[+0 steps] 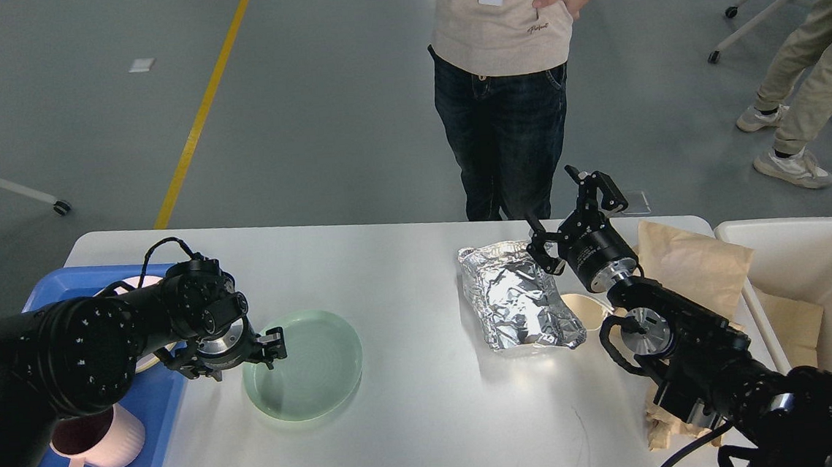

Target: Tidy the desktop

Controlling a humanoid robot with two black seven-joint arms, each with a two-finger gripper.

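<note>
A grey floor with a yellow line is lying behind the desktop (415,424), a large matte white tabletop with rounded corners filling the lower view. One white bin (822,285) is standing at its right end, one blue plastic tray (148,428) at its left. One crumpled foil bag (519,299) is lying near centre. One smooth, round pale green plate (308,365) is sitting left of it. The left gripper (272,348) is just above the plate's rim; its jaw gap cannot be told. The right gripper (565,216) is hovering wide open above the foil.
</note>
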